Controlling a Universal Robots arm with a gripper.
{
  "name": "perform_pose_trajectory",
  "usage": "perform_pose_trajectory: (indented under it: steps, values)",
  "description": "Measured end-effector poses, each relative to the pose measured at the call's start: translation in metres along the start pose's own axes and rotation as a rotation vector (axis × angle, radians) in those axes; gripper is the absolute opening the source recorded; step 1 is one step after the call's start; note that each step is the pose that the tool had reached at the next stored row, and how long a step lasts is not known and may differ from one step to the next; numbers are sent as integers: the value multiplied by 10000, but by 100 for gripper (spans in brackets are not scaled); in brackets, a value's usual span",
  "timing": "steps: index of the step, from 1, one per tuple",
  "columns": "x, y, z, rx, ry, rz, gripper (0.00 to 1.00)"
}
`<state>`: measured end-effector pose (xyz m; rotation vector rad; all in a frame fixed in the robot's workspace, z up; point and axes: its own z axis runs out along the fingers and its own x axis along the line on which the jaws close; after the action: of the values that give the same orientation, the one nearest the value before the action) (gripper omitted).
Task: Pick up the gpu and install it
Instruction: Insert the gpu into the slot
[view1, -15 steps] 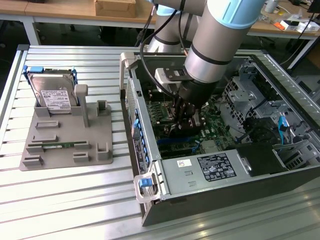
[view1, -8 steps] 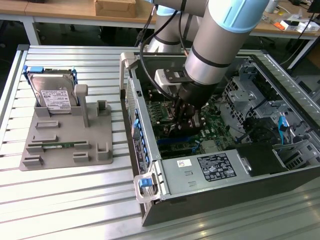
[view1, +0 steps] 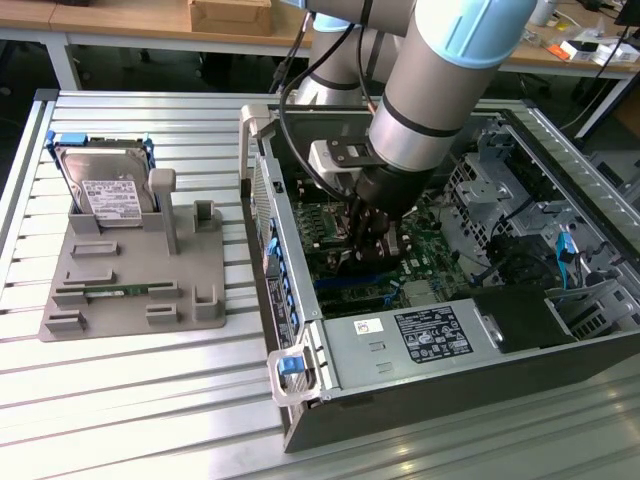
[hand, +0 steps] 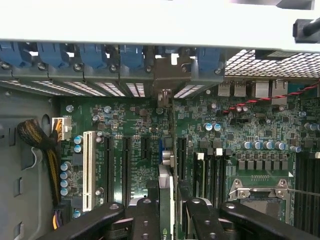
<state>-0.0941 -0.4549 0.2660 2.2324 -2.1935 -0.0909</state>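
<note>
The gpu shows edge-on in the wrist view, a thin card standing upright between my two black fingers. My gripper is shut on it. The card runs in line with a blue slot on the green motherboard. Its silver end bracket sits at the rear slot openings of the case. I cannot tell whether the card's edge is seated in the slot. In the exterior view my gripper reaches down inside the open computer case, low over the motherboard.
A white slot and black slots lie beside the card, and a yellow-black cable bundle lies further off. The power supply and drive cage flank the arm. A grey fixture holds a hard drive and memory stick.
</note>
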Motion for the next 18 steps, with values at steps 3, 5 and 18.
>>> perform_pose_trajectory:
  steps: [3, 5, 18]
  values:
    - [1, 0, -2, 1, 55, 70, 26]
    - [1, 1, -9, 1, 56, 82, 26]
    - [9, 4, -27, 9, 83, 342, 26]
